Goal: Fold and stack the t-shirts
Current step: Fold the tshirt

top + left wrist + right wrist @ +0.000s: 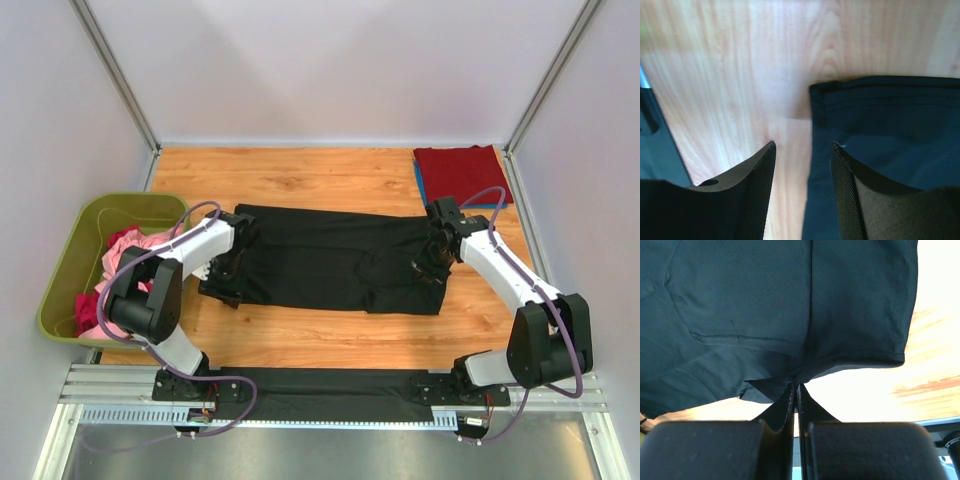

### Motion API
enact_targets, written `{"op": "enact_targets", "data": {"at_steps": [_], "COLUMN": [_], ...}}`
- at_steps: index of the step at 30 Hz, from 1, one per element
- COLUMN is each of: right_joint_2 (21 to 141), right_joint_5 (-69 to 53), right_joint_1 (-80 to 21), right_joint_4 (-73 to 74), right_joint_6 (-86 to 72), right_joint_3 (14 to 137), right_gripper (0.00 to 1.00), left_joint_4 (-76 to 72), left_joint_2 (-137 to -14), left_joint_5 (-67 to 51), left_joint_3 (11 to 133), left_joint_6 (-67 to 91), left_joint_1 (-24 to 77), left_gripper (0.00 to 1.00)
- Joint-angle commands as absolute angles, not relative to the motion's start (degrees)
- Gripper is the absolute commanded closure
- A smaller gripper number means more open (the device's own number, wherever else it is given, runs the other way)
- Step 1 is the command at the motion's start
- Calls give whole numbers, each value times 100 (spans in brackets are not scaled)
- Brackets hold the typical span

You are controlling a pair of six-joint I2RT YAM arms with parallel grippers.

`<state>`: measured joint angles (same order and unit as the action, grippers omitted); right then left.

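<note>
top: overhead, wide | wrists: close, downward | shared: black t-shirt point(330, 260)

The black t-shirt point(330, 260) lies spread across the middle of the desk point(300, 170), its length running from 9 to 3 o'clock, flat with a stitched edge at the 9 o'clock end and rumpled at the 3 o'clock end. A dark red t-shirt point(462, 163), folded square, sits at 1 o'clock on a folded blue t-shirt point(419, 185). A pink t-shirt point(150, 245) and a magenta t-shirt point(88, 310) lie crumpled at 9 o'clock.
</note>
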<state>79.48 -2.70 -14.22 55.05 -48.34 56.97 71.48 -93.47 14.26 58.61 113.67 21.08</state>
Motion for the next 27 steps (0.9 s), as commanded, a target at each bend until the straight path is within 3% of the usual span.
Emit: {"op": "enact_targets", "data": {"at_steps": [1,15,27], "right_joint_2": [7972,7989,7919], "right_joint_5": [-378,-518,-554], "right_joint_1": [-1380,-1178,-1099], "right_joint_4": [5317,5335,5405], "right_joint_6": [-4772,-4720,-4676], "right_joint_3": [5845,5924,5976], "right_gripper": [100,100,100], "left_joint_4": [7067,7269,7014], "left_joint_2": [-9422,-9844,-9984], "left_joint_5": [1731,1740,1749], "left_joint_3": [6099,6240,6170], "left_joint_6": [11909,11926,11918], "left_joint_1": [1943,1934,1925], "left_gripper": [45,40,43]}}
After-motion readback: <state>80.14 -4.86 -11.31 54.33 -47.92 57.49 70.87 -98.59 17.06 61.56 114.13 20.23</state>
